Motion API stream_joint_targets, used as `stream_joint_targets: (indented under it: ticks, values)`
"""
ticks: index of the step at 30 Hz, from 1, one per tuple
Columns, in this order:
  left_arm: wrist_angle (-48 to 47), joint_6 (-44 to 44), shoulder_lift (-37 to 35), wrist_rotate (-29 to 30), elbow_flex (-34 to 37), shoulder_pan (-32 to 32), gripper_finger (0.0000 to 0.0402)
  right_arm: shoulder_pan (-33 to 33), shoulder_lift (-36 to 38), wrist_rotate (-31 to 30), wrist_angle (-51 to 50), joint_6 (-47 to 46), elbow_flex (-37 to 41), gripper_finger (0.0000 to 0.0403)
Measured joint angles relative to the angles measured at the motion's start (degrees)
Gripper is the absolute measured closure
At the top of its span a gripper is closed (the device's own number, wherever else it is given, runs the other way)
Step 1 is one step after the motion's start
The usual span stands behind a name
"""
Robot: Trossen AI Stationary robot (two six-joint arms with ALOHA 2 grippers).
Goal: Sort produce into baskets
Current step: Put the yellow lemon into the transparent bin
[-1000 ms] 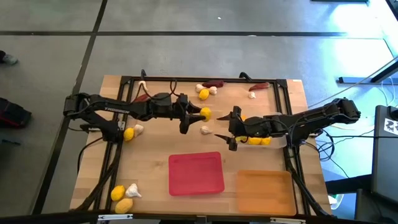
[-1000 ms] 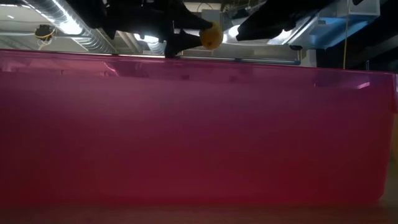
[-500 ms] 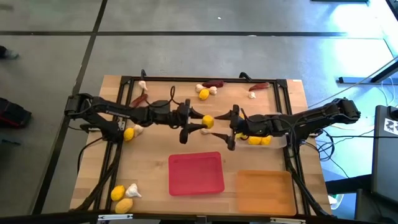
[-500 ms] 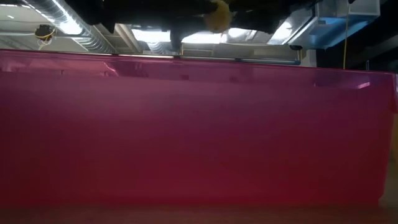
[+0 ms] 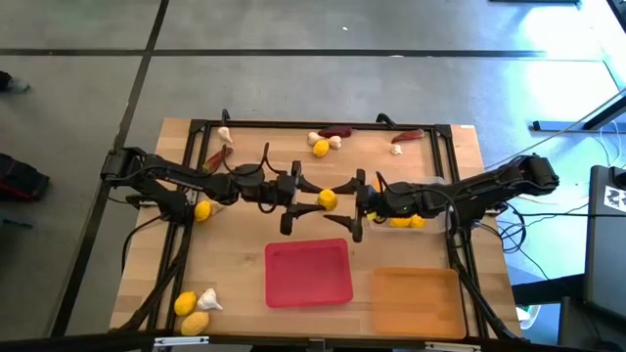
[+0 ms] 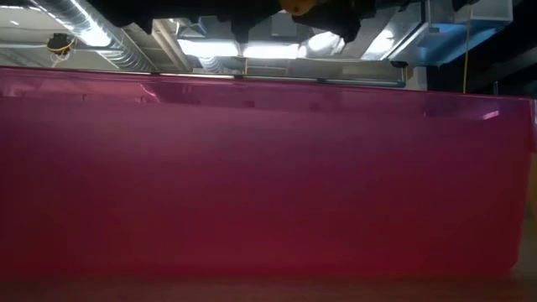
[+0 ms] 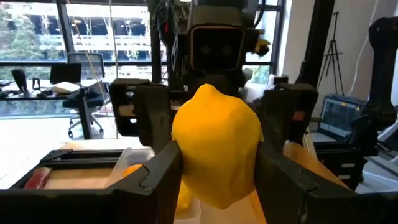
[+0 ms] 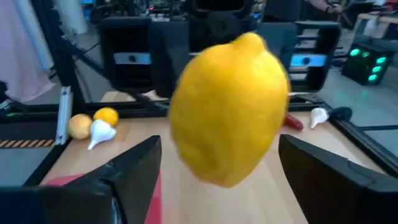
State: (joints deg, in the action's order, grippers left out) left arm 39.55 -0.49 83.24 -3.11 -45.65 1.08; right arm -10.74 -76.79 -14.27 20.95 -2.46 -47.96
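Observation:
A yellow lemon (image 5: 327,200) hangs over the table's middle, just beyond the red tray's (image 5: 308,272) far edge. My left gripper (image 5: 317,200) reaches in level from the left and is shut on it (image 7: 216,140). From the right, my right gripper (image 5: 341,204) stands open. Its two fingers (image 8: 134,168) flank the same lemon (image 8: 227,106) with a gap on each side and do not touch it. An orange tray (image 5: 416,298) lies near right. Under my right arm a clear tray (image 5: 435,223) holds lemons. My left gripper pinches the lemon by its two opposite sides (image 7: 180,152) between its two fingers (image 7: 155,177). The fingers come level from the table's left. The lemon is lifted clear of the table, its pointed end up.
Loose produce lies around: a lemon (image 5: 202,209) and chili (image 5: 217,156) at left, a lemon, a tan potato-like item and garlic (image 5: 196,311) at the near left corner. A lemon, garlic and chilies (image 5: 333,137) lie along the far edge. In the low view the red tray's wall (image 6: 268,168) blocks nearly everything.
My left gripper has carried the lemon toward the table's near edge and a little right, rolling its wrist, with the lemon still clear of the table. My right gripper has moved left toward the lemon and tipped up to level, so its fingers now flank it.

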Motion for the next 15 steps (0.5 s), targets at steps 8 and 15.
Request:
stream_joint_targets:
  ticks: [8, 15]
  values:
    - [-0.3, 0.4, 0.0, 0.2, 0.0, 0.0, 0.0233, 0.0, -0.1, -0.4, 1.4, 1.4, 0.0, 0.0182]
    - [-0.7, 0.4, -0.1, 0.1, 0.0, 0.0, 0.0233, 0.0, -0.1, -0.6, 1.2, 2.4, 0.1, 0.0241]
